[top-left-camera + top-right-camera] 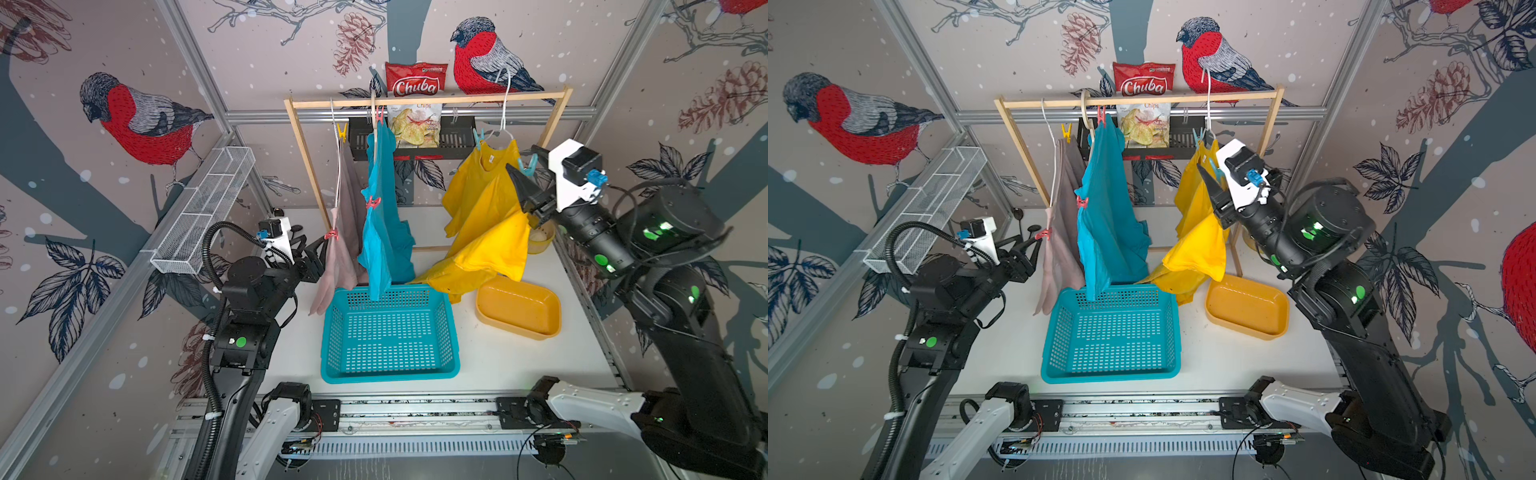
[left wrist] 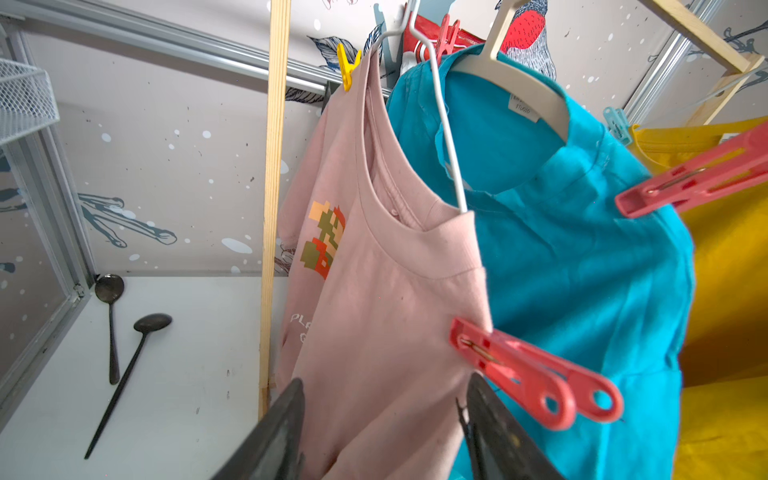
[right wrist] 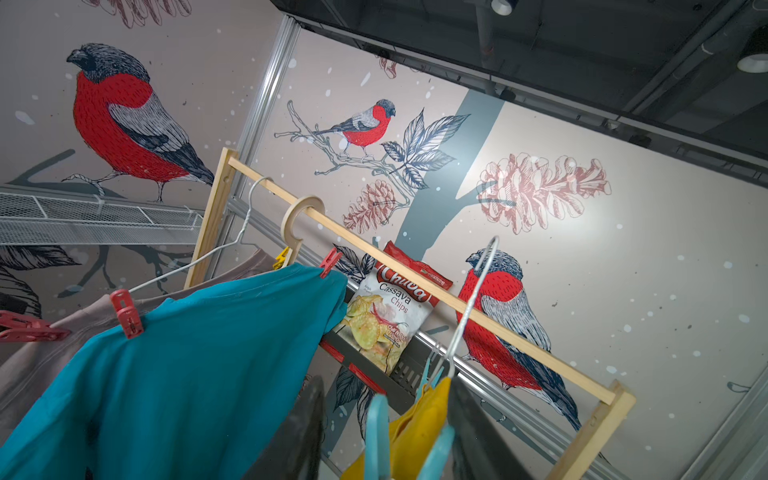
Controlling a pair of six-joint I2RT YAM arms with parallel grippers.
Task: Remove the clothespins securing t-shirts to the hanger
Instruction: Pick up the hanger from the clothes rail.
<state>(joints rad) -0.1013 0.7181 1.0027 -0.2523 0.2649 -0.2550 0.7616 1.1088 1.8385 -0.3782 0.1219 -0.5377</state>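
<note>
Basket [image 1: 390, 376] below teal t-shirt [image 1: 380, 216], chips bag [image 1: 415, 83] behind rail [image 1: 478, 97]

The left arm [image 1: 249, 286] and right arm [image 1: 685, 332] are black, with white base links [image 1: 274, 419], green stickers [image 1: 240, 342] and white wrist cameras [image 1: 571, 174]. A ribbed black hose [image 1: 226, 225] runs along the left. The right tool [image 3: 385, 380] has dark tapered fingers [image 3: 299, 436].

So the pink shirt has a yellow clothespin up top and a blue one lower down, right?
No: the lower clothespin on the pink shirt is red, not blue, as the left wrist view shows. The yellow clothespin up top is right.
</note>
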